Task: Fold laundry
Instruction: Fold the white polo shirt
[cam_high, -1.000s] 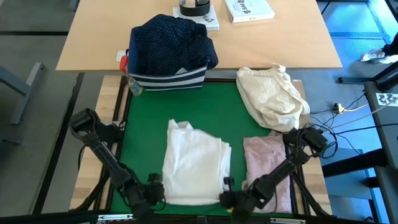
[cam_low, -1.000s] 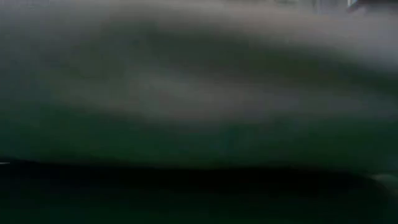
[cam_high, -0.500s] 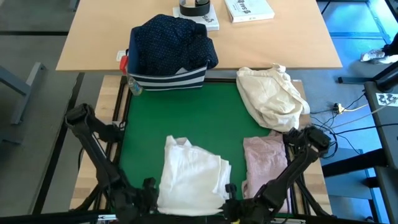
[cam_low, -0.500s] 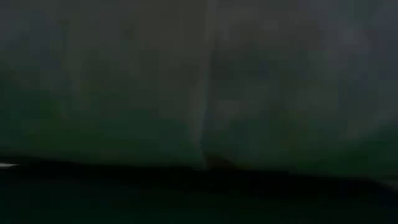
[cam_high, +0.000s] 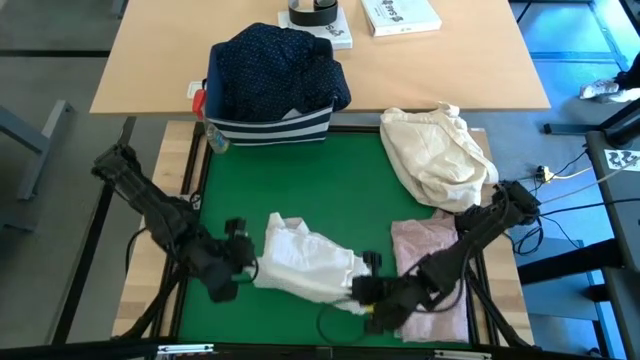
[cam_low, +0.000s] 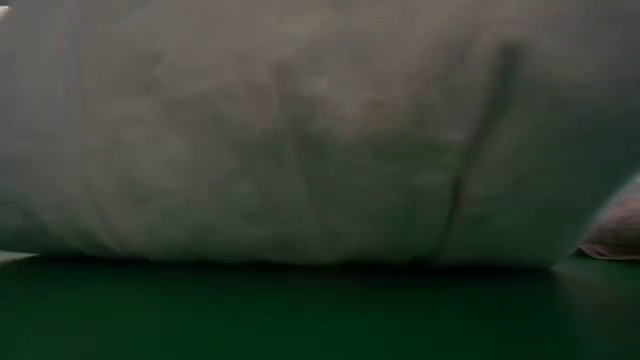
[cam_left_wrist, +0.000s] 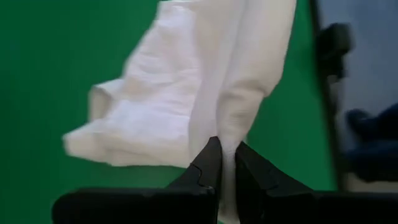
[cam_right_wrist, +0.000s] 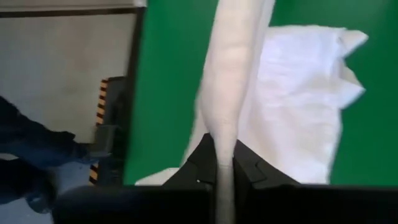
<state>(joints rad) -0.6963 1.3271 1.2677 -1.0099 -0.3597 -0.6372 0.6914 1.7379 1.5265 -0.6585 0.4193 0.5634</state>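
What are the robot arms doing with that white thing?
They are folding laundry. The left gripper and the right gripper are each pinched shut on an edge of the white shirt, holding it between them over the green mat. A pale pink top lies beside it. A cream cloth bundle sits farther back, and a navy dotted shirt is heaped in a striped bin.

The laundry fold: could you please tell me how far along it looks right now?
Done: the pale pink top lies in a compact rectangle at the mat's right edge. In hand: the white shirt, pinched at opposite ends by the left end effector and right end effector, both shut on it. Left: the navy dotted shirt heaped in the striped bin.
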